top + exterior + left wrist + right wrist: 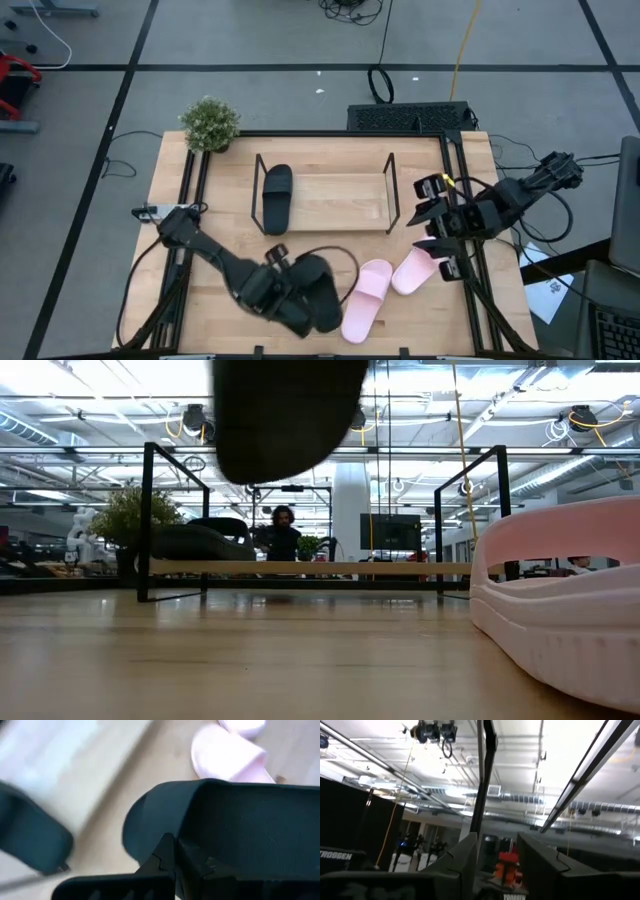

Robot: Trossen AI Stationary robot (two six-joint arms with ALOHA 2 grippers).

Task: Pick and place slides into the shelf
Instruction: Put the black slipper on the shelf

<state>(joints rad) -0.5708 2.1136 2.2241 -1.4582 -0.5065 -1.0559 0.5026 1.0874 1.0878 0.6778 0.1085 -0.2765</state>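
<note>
My left gripper is shut on a black slide, held above the table's near edge. In the low view this slide hangs high above the wood. The other black slide lies sole down at the left end of the shelf, a rack of thin black rods. Two pink slides lie on the table to the right of the held slide. My right gripper is open and empty at the table's right edge, beside the shelf; its wrist view looks up at the ceiling. My left gripper pinches the black slide at the edge of its broad strap, between its two fingers. The strap hides neither finger. The slide is lifted clear of the table, its rounded end sticking out past the fingers.
A potted plant stands at the table's far left corner. Bare shelf base shows to the right of the black slide. A person stands in the room beyond the table. Cables run along the right edge.
</note>
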